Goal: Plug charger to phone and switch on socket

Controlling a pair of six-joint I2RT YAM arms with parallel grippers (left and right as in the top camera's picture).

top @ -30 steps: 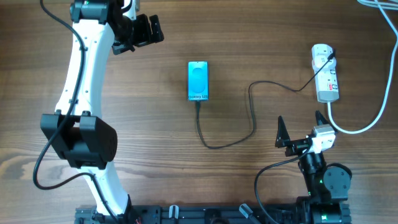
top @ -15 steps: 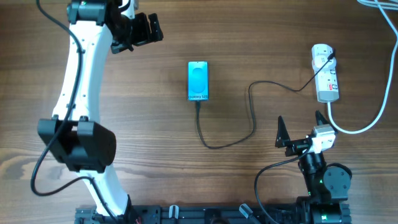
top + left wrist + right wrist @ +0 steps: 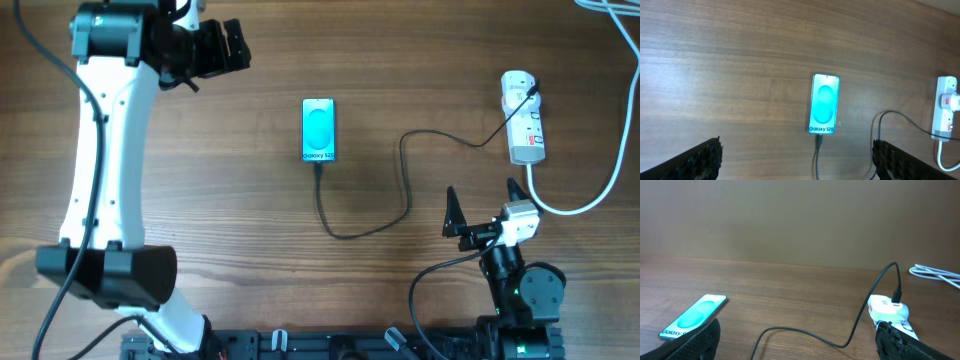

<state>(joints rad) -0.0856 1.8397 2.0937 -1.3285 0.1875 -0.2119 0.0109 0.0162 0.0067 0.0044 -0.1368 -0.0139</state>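
Far ahead of left fingers (image 3: pixel 695 161), phone (image 3: pixel 824 104).

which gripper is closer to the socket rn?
Right. The right gripper sits just on the robot's side of the socket; the left gripper is far across the table, beyond the phone.

Cyan phone (image 3: pixel 318 129), white socket (image 3: pixel 524 117)

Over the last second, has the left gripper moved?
Yes. In the overhead view the left gripper has shifted slightly leftward, away from the phone.
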